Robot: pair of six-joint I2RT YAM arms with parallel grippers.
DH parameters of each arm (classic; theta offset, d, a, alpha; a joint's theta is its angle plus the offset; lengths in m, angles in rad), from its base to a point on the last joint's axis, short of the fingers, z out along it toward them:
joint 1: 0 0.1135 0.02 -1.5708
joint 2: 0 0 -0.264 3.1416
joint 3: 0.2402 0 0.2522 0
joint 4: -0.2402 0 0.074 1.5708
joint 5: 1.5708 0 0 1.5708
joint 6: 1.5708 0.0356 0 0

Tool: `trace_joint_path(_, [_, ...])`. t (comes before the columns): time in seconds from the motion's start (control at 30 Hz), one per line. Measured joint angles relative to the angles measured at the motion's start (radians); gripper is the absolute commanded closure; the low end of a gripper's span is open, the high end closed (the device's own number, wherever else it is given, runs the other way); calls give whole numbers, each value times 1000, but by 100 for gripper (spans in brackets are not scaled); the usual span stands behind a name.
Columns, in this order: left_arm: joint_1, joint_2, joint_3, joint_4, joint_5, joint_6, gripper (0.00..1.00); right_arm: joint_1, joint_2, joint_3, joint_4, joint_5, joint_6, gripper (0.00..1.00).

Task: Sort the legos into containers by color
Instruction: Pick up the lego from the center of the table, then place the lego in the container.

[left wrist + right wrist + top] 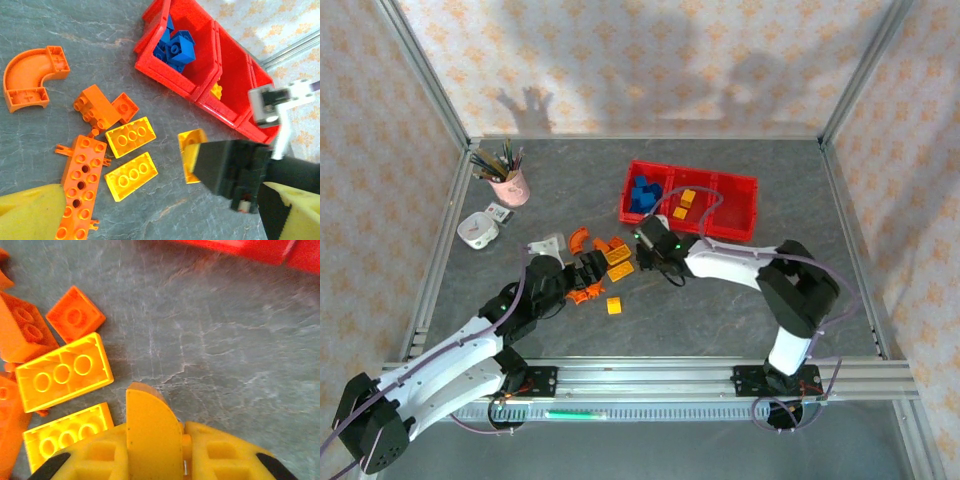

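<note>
Top view. The right gripper [648, 246] is hanging low over the grey table [740, 310], just in front of the red containers [740, 224]. Its jaws are holding a yellow lego. The left gripper [584, 278] is hovering over the loose legos [618, 256] to its left. Blue blocks [642, 193] are lying in the left bin and yellow blocks [685, 200] in the middle bin. A pink pencil cup [512, 184] and a white round object [478, 230] are standing at far left.

Left wrist view. The left gripper's yellow fingers [30, 215] are standing wide apart and gripping nothing. A long orange plate [80, 185] is lying just beside one of them. Two flat yellow pieces [131, 136] and an orange arch [30, 75] are lying on the table. The black right gripper is pinching a yellow lego [189, 155] near the containers.

Right wrist view. The jaws are closing tight on that yellow lego [150, 422], which is standing on edge between the fingers [225, 455]. I cannot tell whether it is touching the table.
</note>
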State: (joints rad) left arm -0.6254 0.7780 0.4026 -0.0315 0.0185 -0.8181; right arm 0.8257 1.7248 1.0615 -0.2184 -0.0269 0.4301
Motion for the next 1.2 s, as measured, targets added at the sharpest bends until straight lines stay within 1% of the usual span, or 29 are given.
trace_joint_path(0.1, [0, 19, 0, 14, 15, 0, 1, -45, -61, -7, -1, -4, -5, 80])
trace_joint_path(0.2, [0, 48, 0, 47, 31, 4, 1, -117, -102, -6, -3, -7, -17, 80])
trace_joint_path(0.33, [-4, 121, 10, 101, 55, 5, 1, -230, -109, 23, -26, -10, -40, 80])
trace_joint_path(0.4, [-15, 161, 22, 126, 61, 7, 1, -269, -103, 50, -35, -5, -49, 80])
trace_joint_path(0.5, [-31, 224, 51, 168, 72, 8, 1, -303, -62, 106, -34, -3, -65, 80])
trace_joint_path(0.73, [-45, 367, 119, 253, 95, 11, 1, -359, 135, 281, -35, 5, -95, 79])
trace_joint_path(0.87, [-48, 417, 147, 283, 106, 15, 1, -387, 212, 339, -37, 16, -108, 70])
trace_joint_path(0.93, [-49, 434, 158, 290, 107, 16, 1, -391, 229, 357, -49, 22, -116, 61])
trace_joint_path(1.13, [-49, 448, 180, 291, 109, 34, 1, -388, 228, 371, -55, 20, -131, 48])
trace_joint_path(1.2, [-49, 446, 181, 290, 109, 34, 1, -388, 219, 365, -54, 19, -135, 45])
